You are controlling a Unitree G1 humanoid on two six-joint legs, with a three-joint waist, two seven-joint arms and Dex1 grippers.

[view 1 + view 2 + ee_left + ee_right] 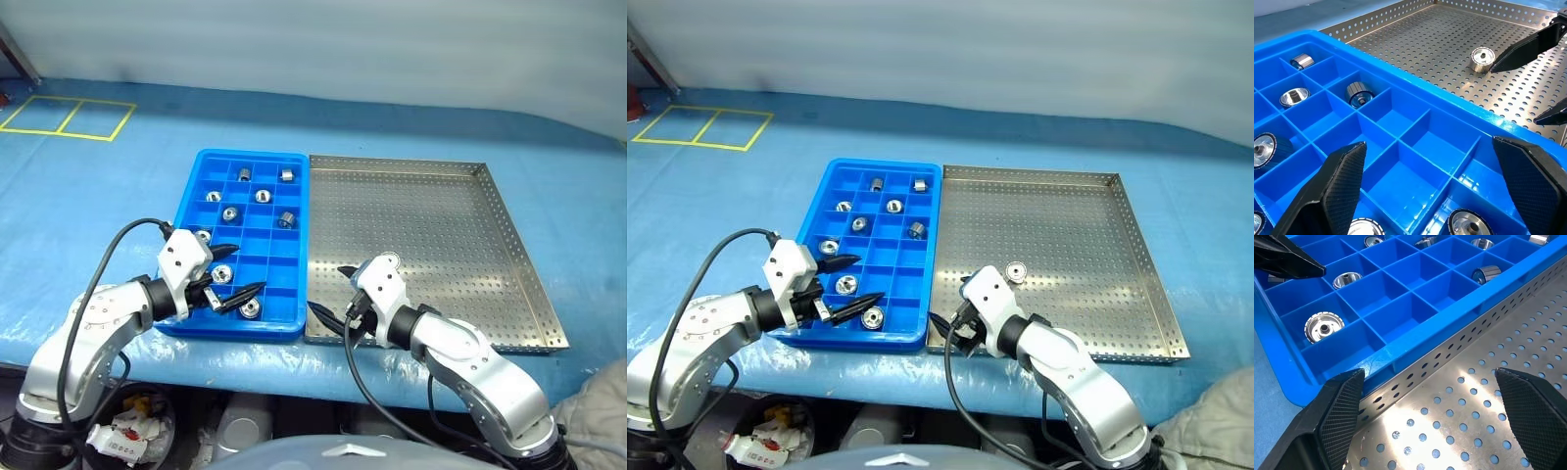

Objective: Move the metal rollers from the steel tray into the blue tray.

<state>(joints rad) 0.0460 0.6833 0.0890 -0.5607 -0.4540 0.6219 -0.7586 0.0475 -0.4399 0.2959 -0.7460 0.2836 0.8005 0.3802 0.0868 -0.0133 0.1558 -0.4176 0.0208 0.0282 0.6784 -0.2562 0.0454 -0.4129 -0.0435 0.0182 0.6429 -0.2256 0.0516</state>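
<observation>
One shiny ribbed roller (1016, 272) on perforated steel tray (1087, 294).

Bright, even light; seemingly slight glare.

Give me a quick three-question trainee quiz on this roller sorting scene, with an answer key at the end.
1. How many metal rollers lie in the steel tray?
2. The left gripper hangs over: A the blue tray, B the steel tray, or C neither?
3. True or false: the right gripper has its jaws shut on one of the metal rollers.
Key: 1 one; 2 A; 3 false, the jaws are open and empty.
</observation>
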